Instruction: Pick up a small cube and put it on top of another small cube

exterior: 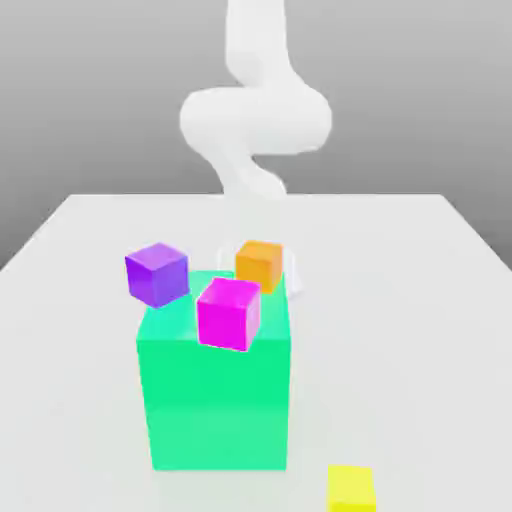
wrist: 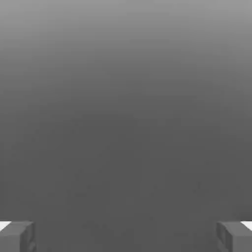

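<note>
The small cube (exterior: 351, 489), plain bright yellow, lies on the white table near the front edge, at the exterior view's right of the big green block (exterior: 217, 400). In the hand view my gripper (wrist: 126, 237) is open, its two grey fingertips (wrist: 17, 236) far apart with nothing between them, facing a blank grey background. The white arm (exterior: 255, 120) rises at the back of the table, well away from the yellow cube.
A magenta cube (exterior: 229, 313) rests on the green block's top near its front edge. A purple cube (exterior: 157, 273) shows at the block's far left corner and an orange cube (exterior: 260, 265) at its far right. The white table (exterior: 420, 300) spreads around them.
</note>
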